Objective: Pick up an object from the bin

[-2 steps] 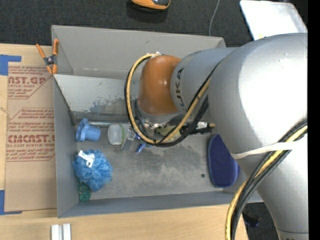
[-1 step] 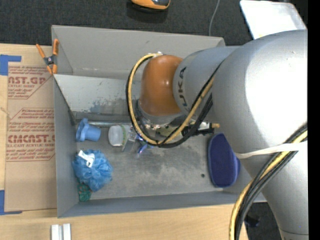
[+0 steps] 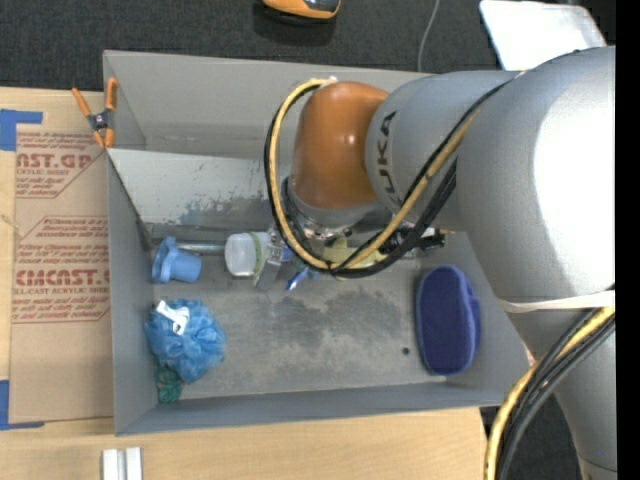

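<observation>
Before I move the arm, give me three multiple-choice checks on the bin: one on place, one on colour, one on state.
1. The mesh pouf lies at the view's: A lower left; B upper right; C centre.
2. The oval pad is: A red; B dark blue; C yellow.
3. The oval pad is: A lifted; B outside the bin; C flat on the bin floor.
Answers: 1 A, it sits by the bin's left wall; 2 B, its whole top is dark blue; 3 C, it lies on the floor at right.
</observation>
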Robot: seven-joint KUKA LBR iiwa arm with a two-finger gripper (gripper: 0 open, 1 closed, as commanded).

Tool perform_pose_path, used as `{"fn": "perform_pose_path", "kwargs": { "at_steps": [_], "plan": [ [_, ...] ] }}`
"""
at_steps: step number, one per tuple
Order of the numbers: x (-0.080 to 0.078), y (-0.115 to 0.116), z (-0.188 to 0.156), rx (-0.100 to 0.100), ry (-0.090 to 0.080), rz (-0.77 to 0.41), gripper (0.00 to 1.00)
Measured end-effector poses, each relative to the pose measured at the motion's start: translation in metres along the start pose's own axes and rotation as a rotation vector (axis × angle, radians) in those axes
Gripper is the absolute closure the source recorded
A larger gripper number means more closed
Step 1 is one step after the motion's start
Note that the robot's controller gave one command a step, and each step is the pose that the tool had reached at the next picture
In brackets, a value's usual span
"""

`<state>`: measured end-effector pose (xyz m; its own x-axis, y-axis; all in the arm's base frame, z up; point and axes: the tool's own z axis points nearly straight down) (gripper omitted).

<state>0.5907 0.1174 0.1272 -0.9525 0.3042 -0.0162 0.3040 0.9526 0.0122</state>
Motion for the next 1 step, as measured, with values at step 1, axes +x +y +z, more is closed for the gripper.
{"fn": "perform_pose_path", "kwargs": {
  "at_steps": [1],
  "plan": [
    [0.0,0.0,0.0,0.0,0.0,0.0,1.0]
  ]
}}
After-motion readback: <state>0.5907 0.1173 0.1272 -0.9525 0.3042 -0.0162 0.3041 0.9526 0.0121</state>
